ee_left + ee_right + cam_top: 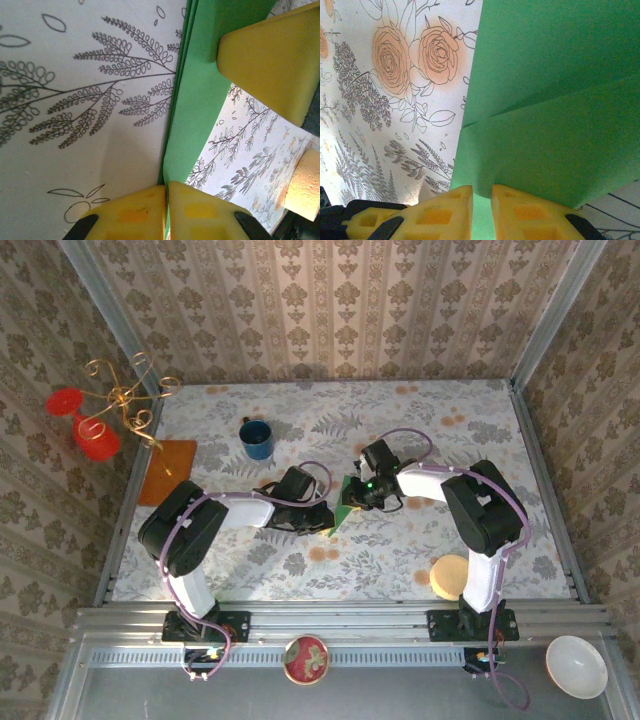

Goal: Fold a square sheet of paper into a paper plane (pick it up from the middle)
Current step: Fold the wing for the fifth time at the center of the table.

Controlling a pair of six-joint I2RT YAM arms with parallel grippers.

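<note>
Paper [545,125] sits pinched within left fingers [130,215].

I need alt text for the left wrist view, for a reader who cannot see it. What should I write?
The left hand pinches the lower end of a folded bright green paper, whose layered edge runs up across a white tablecloth printed with leaves. Another yellow fingertip overlaps the paper at upper right.

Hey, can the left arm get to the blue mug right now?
Probably not yet: the path to the mug looks clear, but the left tool is shut on the green paper.
</note>
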